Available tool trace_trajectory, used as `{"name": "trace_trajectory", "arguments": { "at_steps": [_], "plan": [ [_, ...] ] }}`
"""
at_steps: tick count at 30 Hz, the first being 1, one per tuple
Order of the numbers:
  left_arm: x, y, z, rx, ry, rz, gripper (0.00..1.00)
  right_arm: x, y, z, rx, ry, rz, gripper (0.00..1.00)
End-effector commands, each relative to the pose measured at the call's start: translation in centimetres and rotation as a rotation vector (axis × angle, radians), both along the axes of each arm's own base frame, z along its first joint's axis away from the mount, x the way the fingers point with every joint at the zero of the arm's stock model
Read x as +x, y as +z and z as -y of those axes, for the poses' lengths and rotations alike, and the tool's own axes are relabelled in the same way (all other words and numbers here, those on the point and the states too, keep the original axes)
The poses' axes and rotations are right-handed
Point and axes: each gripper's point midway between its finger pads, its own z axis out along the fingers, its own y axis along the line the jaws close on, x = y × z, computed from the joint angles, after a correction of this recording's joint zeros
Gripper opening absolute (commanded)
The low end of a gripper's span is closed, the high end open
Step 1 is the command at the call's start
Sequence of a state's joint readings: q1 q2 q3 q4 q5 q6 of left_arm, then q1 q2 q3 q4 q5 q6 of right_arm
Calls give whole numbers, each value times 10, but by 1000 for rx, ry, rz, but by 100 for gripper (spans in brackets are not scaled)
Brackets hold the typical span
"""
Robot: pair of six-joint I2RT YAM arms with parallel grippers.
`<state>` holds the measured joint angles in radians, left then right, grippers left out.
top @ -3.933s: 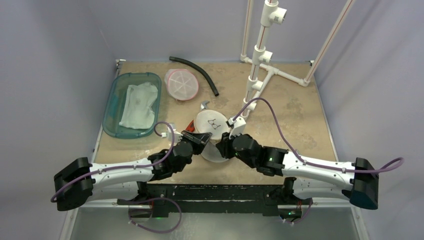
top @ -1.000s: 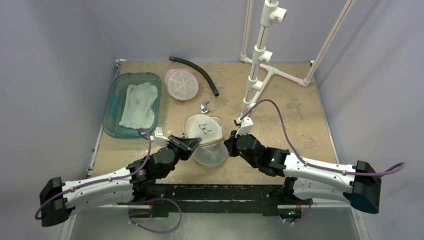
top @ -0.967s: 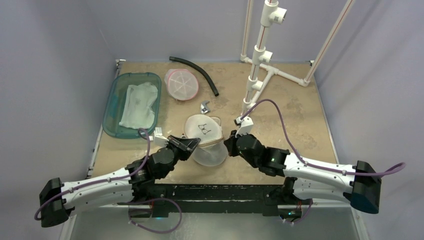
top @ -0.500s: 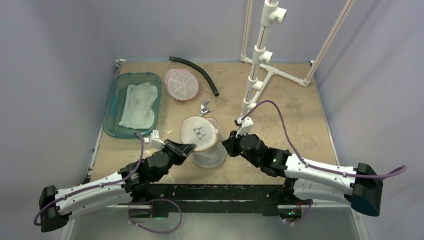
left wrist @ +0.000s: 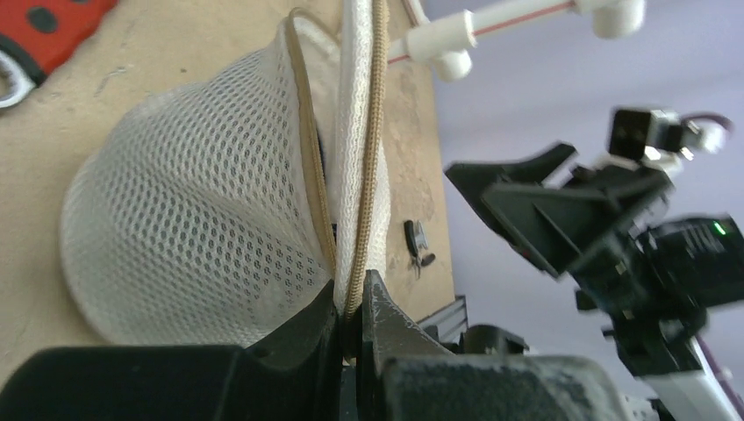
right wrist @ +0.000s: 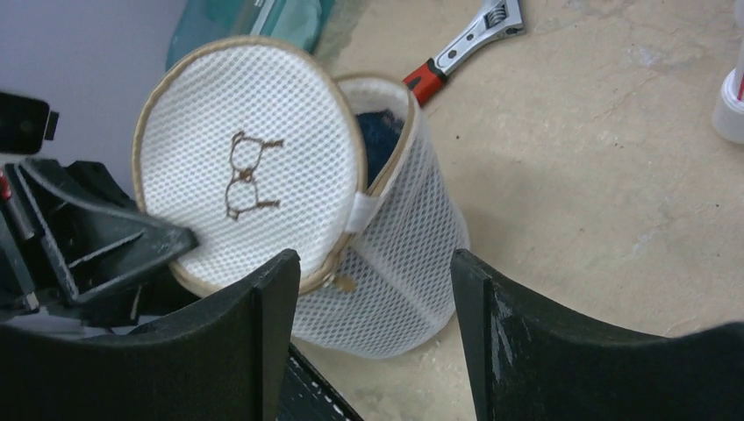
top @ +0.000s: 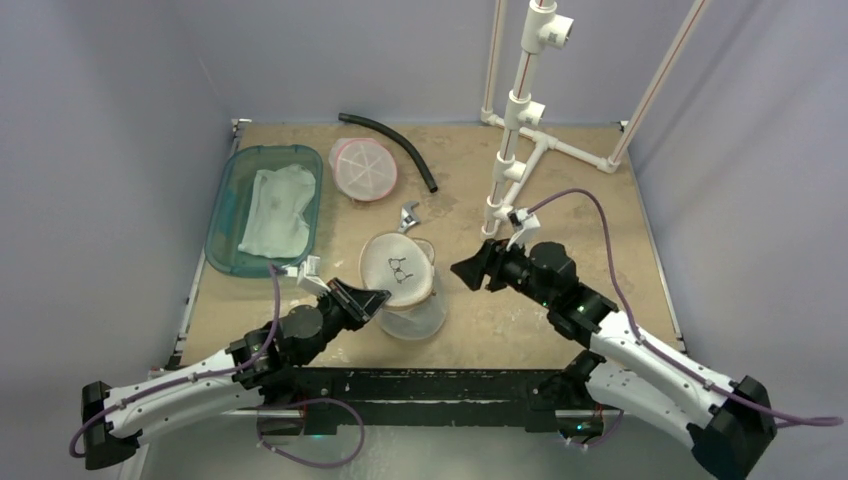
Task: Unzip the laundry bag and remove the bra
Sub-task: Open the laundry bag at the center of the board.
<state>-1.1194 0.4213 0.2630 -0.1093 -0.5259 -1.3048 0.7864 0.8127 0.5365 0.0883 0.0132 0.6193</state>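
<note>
**Soft, even light; blur only up close**

From above, the table [top: 590, 230] is lit evenly and diffusely. Only faint, soft-edged shadows lie under the arms, with no glare, and the picture is sharp right across. In the left wrist view the left gripper [left wrist: 349, 296] is a near-black, blurred mass at the bottom edge. The mesh of the laundry bag [left wrist: 184, 228] is crisp there, and the far wall looks pale and washed out. In the right wrist view the right gripper [right wrist: 370, 263] is dark and soft-focused, while mesh and tabletop are clear.
</note>
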Motion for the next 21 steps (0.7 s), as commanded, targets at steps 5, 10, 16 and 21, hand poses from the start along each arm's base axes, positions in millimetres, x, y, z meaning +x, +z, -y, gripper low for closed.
{"name": "trace_trajectory", "arguments": {
  "at_steps": [5,10,16,21],
  "plan": [
    [-21,60,20,-49,-211,253,0,-12,15,-26,209,277,-55,67],
    [-20,63,19,-35,-213,270,0,-18,0,-33,225,356,-107,67],
    [-20,54,25,-21,-229,252,0,-21,-19,-37,213,383,-164,66],
    [-20,49,30,-18,-237,247,0,-18,-34,-39,192,384,-193,62]
  ]
}}
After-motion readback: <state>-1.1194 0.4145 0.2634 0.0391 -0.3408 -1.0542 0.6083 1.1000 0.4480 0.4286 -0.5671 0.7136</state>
